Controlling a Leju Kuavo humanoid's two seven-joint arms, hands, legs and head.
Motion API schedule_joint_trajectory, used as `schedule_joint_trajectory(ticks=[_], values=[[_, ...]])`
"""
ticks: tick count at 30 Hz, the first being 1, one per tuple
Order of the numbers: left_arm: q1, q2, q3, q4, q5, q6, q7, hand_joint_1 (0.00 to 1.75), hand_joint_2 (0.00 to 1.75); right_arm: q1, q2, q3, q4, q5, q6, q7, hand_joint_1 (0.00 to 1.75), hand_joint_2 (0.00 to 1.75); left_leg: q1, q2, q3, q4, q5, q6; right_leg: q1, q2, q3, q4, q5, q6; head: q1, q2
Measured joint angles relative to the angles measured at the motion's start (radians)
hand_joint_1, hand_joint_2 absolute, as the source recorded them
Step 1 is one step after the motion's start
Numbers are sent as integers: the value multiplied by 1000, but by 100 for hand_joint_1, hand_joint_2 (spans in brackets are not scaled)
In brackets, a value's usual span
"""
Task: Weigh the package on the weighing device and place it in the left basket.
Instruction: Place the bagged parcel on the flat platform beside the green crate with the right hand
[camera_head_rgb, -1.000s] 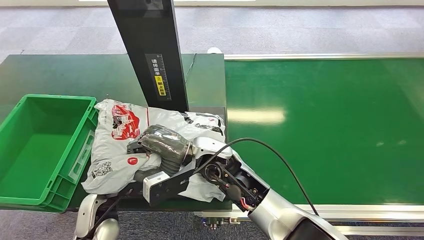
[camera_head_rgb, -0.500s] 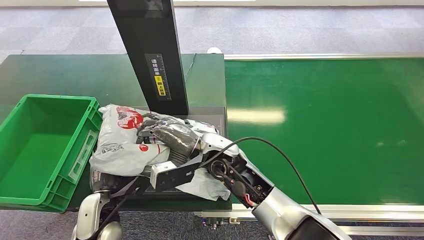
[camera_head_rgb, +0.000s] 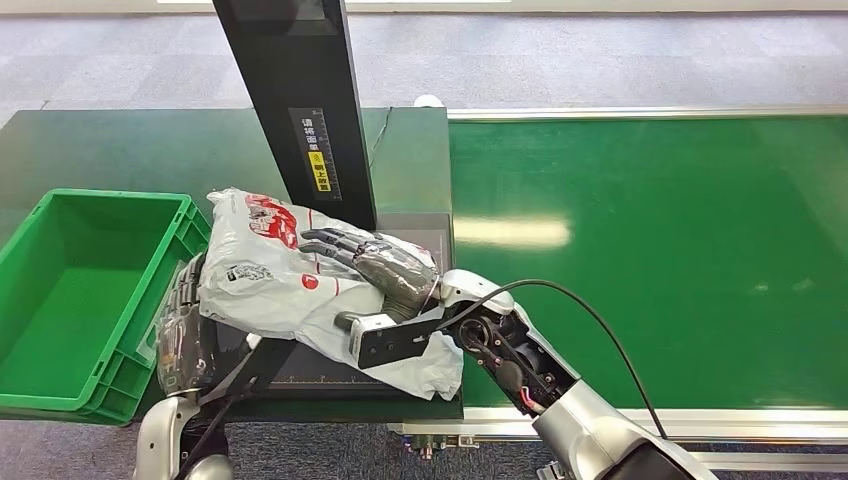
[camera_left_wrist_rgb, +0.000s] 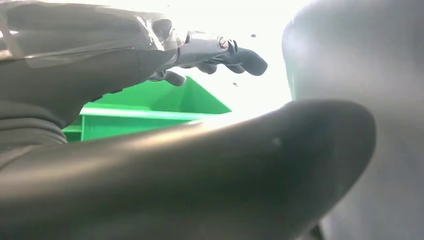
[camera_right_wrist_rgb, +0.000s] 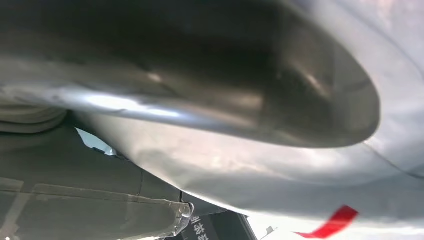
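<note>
The package (camera_head_rgb: 270, 285), a grey-white plastic mailer with red print, lies tilted on the black weighing platform (camera_head_rgb: 425, 232), with its left end near the green basket (camera_head_rgb: 60, 290). My right hand (camera_head_rgb: 372, 265) holds it from above, dark fingers spread across its top. My left hand (camera_head_rgb: 185, 335) holds it from below at its left edge, beside the basket's wall. In the left wrist view the fingers (camera_left_wrist_rgb: 225, 50) stretch out beside the grey package (camera_left_wrist_rgb: 350, 75), with the basket (camera_left_wrist_rgb: 150, 107) behind. In the right wrist view the thumb (camera_right_wrist_rgb: 200, 75) lies against the package (camera_right_wrist_rgb: 260, 175).
The scale's black column (camera_head_rgb: 290, 100) rises right behind the package. A green conveyor belt (camera_head_rgb: 650, 250) with a metal rim runs to the right. The dark green table (camera_head_rgb: 120, 150) extends behind the basket.
The package's left end has risen off the platform. My right hand moved down and right on top of it; my left hand rose under its left edge.
</note>
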Motion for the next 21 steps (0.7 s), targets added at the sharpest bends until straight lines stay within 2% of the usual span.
schedule_joint_trajectory(ticks=[5, 10, 15, 21], values=[[33, 9, 14, -81, 77, 30, -2, 0, 0, 0, -12, -17, -8, 4, -1, 4, 0, 0, 0, 0, 0, 0, 0, 0, 0, 0, 0, 0, 0, 0, 0, 0], [53, 15, 20, -117, 55, -13, 8, 0, 0, 0, -18, -36, -9, 6, -5, 16, 0, 0, 0, 0, 0, 0, 0, 0, 0, 0, 0, 0, 0, 0, 0, 0], [56, 12, 38, -83, 17, -66, 33, 0, 0, 5, -24, -59, -8, 5, -5, 18, 0, 0, 0, 0, 0, 0, 0, 0, 0, 0, 0, 0, 0, 0, 0, 0], [55, 3, 49, -26, 1, -53, 30, 0, 0, 41, -37, -66, -9, 8, 1, 1, 0, 0, 0, 0, 0, 0, 0, 0, 0, 0, 0, 0, 0, 0, 0, 0]])
